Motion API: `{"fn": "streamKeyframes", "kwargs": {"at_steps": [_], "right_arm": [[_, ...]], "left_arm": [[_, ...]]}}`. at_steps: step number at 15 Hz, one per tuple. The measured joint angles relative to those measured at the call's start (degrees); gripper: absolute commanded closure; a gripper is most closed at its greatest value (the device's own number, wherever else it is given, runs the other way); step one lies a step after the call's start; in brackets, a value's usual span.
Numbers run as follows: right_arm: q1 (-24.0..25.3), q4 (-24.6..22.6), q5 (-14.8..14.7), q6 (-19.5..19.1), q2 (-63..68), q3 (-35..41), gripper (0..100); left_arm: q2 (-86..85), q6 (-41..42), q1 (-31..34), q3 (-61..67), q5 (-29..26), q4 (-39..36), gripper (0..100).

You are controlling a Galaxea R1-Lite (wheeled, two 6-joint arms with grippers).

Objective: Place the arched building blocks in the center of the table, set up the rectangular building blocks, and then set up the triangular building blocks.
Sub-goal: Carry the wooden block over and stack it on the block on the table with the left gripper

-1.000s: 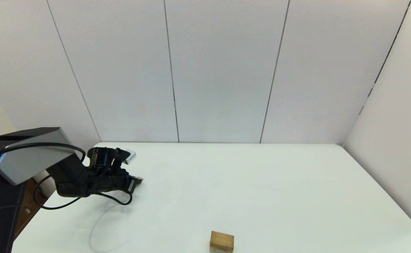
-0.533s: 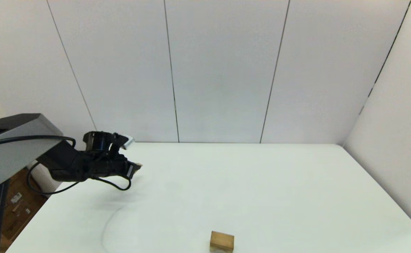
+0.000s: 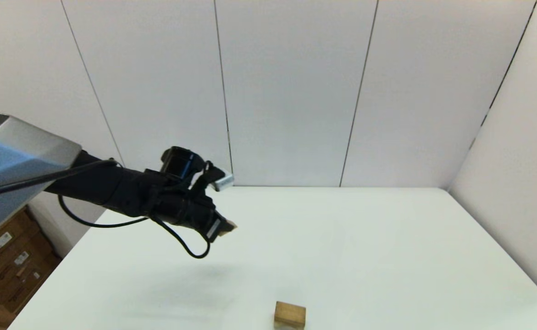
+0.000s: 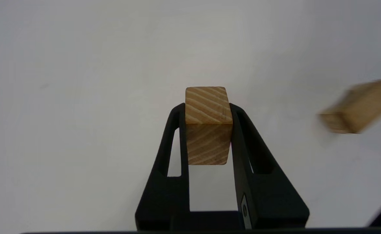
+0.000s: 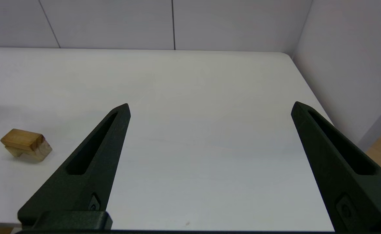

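While clamped between the left gripper's (image 4: 208, 130) two black fingers, the rectangular building blocks (image 4: 208, 125) bar runs lengthwise out past the fingertips, its end face toward the wrist camera — held above the table (image 3: 364, 256); the arched building blocks (image 3: 290, 315) sits near the front edge; the right gripper (image 5: 210, 109) hangs spread wide, empty.

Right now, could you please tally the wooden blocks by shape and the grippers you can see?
Arched wooden block: 1, resting on the table.
Plain rectangular block: 1, clamped in the left gripper.
Grippers: 2, the left gripper and the open right gripper.
Total: 4
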State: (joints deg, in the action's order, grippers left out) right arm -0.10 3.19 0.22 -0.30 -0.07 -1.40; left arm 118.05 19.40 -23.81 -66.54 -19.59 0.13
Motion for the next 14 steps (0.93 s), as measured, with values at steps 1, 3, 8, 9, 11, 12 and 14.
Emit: {"fn": "streamKeyframes", "kwargs": {"at_steps": [1, 3, 8, 9, 11, 12, 14], "right_arm": [[0.02, 0.00, 0.00, -0.02, 0.00, 0.00, 0], [0.02, 0.02, 0.00, 0.00, 0.00, 0.00, 0], [0.00, 0.05, 0.00, 0.00, 0.00, 0.00, 0], [0.00, 0.02, 0.00, 0.00, 0.00, 0.00, 0], [0.00, 0.05, 0.00, 0.00, 0.00, 0.00, 0], [0.00, 0.05, 0.02, 0.00, 0.00, 0.00, 0], [0.00, 0.02, 0.02, -0.02, 0.00, 0.00, 0]], "left_arm": [[-0.41, 0.09, -3.89, -0.06, -0.06, 0.38, 100], [-0.80, 0.04, -11.30, -0.20, -0.15, 0.79, 100], [-0.63, 0.94, -21.66, 0.39, -0.02, 4.71, 100], [-0.66, 1.66, -22.19, 1.16, -0.09, 5.40, 100], [-0.77, 5.19, -22.63, 3.21, -0.17, 5.45, 100], [-0.94, 6.40, -22.71, 4.06, -0.22, 5.42, 100], [-1.18, 6.92, -22.75, 5.16, -1.29, 5.05, 100]]}}
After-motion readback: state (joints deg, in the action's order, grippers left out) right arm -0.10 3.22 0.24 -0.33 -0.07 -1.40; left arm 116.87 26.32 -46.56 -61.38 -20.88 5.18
